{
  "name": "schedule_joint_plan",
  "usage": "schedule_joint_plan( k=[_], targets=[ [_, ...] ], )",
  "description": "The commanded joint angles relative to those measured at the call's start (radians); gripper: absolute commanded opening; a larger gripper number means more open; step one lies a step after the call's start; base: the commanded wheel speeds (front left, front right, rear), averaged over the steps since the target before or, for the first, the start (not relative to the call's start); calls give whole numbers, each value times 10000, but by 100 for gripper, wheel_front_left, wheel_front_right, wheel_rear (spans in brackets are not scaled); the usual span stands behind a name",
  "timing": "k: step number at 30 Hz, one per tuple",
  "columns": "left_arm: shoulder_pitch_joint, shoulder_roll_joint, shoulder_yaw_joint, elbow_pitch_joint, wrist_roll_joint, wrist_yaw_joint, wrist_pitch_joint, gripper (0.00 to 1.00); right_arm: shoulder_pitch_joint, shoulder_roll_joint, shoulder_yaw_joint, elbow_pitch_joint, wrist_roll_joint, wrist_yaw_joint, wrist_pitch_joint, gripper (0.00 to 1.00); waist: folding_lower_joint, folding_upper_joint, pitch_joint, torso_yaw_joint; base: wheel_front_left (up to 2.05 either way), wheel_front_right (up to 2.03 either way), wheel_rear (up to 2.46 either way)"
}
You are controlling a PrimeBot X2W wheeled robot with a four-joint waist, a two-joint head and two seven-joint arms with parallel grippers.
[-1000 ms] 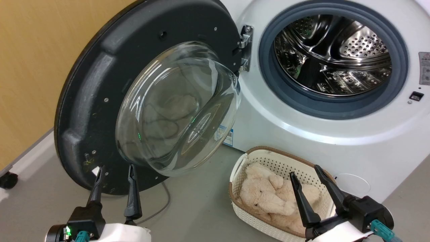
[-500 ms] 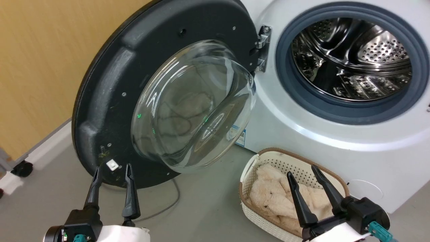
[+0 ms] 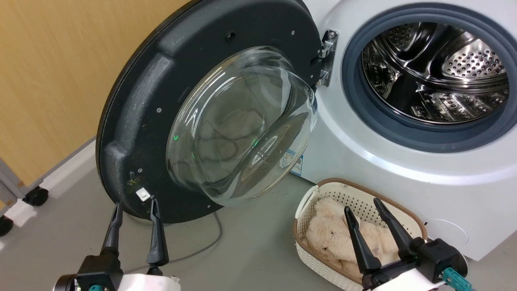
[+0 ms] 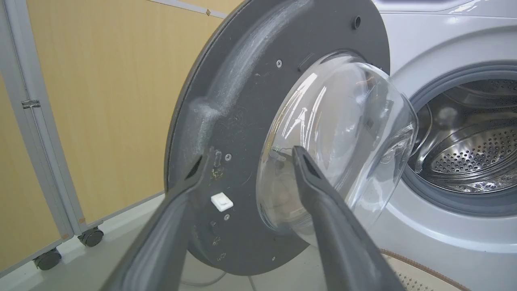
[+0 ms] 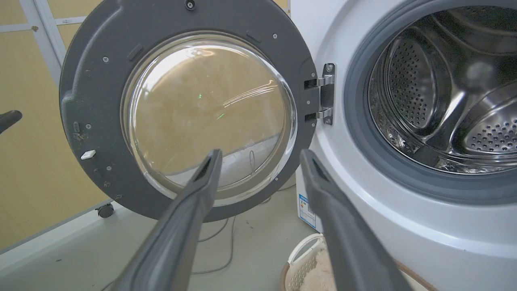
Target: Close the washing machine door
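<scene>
The washing machine door (image 3: 153, 113) stands swung wide open to the left of the white washing machine (image 3: 363, 161), hanging on its metal hinge (image 3: 326, 56). Its bulging glass bowl (image 3: 242, 125) faces me. The steel drum (image 3: 440, 72) lies open inside the grey rubber ring (image 3: 404, 135). My left gripper (image 3: 135, 202) is open, its tips at the door's lower black rim near a small white latch piece (image 4: 221, 201), apart from it. In the left wrist view the left gripper (image 4: 252, 150) frames the door (image 4: 242, 101). My right gripper (image 3: 362, 205) is open over the basket; the right wrist view shows the right gripper (image 5: 261, 152) pointing at the door (image 5: 97, 60).
A white laundry basket (image 3: 323, 186) holding a beige plush toy (image 3: 331, 238) sits on the grey floor before the machine. A grey cable (image 3: 202, 248) runs under the door. A wood-panel partition (image 3: 52, 81) on castors (image 3: 36, 197) stands at the left.
The whole head picture has slid to the right, so the camera has turned left. The door stays wide open and both grippers stay open at the same spots in view.
</scene>
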Motion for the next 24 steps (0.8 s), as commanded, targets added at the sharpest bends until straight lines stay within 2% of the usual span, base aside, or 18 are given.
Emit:
schedule_joint_plan(
  k=[1,2,3,4,8,12,19,24],
  targets=[
    [71,-1,0,29,-37,17,-55,100,-102,20,15,2,72,6,-47,100,0,0,1,0,0,0,0],
    [75,-1,-13,58,-43,-27,-55,100,-103,20,23,4,69,6,-47,100,0,0,-2,-1,0,0,0],
    [73,-1,-4,68,-81,-61,-55,37,-103,20,32,11,63,6,-47,100,0,0,-6,-1,0,0,0],
    [53,-1,46,30,-169,-100,-55,0,-104,20,42,18,55,6,-47,100,0,0,-6,0,0,0,0],
    [-131,27,385,-189,22,-307,-55,0,-130,20,80,18,3,6,-47,100,0,0,26,-1,0,0,0],
    [-404,307,770,-325,214,-708,-55,0,-89,20,-7,-8,-71,6,-47,100,0,0,100,-14,0,0,0],
    [-1855,1495,2095,-57,-162,-1429,-55,0,-127,20,-167,-212,-321,6,-47,100,0,0,649,-286,0,0,0],
    [-3140,2391,3039,927,-868,-1748,-55,0,-402,-25,-150,-243,-462,6,-47,100,0,0,1167,-634,0,0,0]
  ],
)
